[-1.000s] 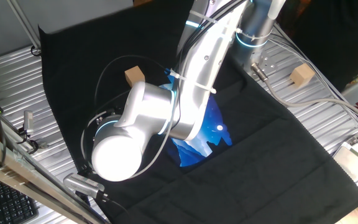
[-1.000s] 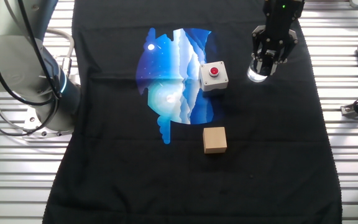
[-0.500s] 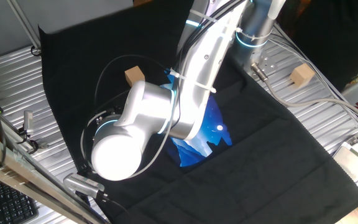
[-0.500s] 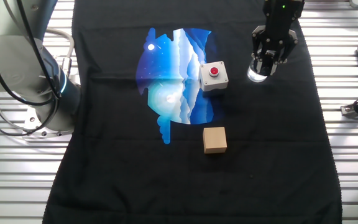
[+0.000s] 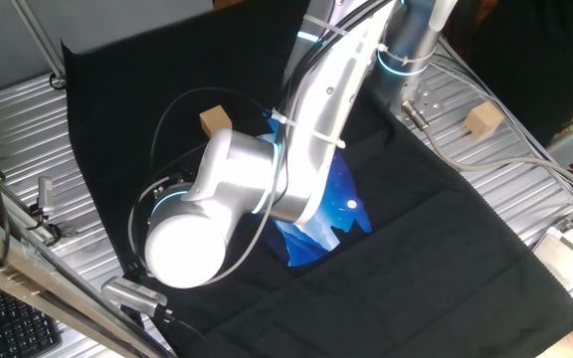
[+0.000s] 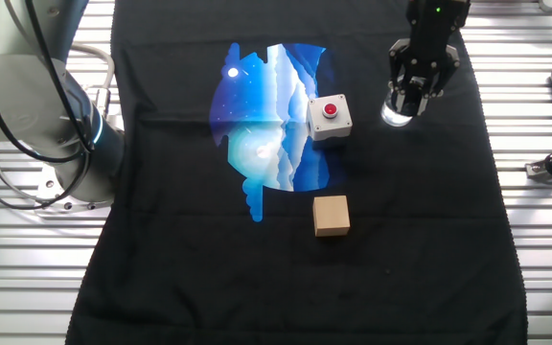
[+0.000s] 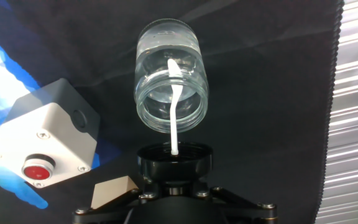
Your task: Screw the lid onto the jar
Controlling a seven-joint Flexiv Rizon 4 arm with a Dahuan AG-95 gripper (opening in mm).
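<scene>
The clear jar stands open-mouthed on the black cloth, with a white streak running across its mouth. The black lid sits just short of the jar in the hand view, and my gripper is shut on it. From the other fixed view my gripper hangs over the jar at the cloth's far right, its fingers reaching down to the jar's top. In one fixed view the arm hides jar, lid and gripper.
A white box with a red button stands just left of the jar. A tan wooden cube lies nearer the front. Another cube rests on the metal table. The cloth's edge runs right of the jar.
</scene>
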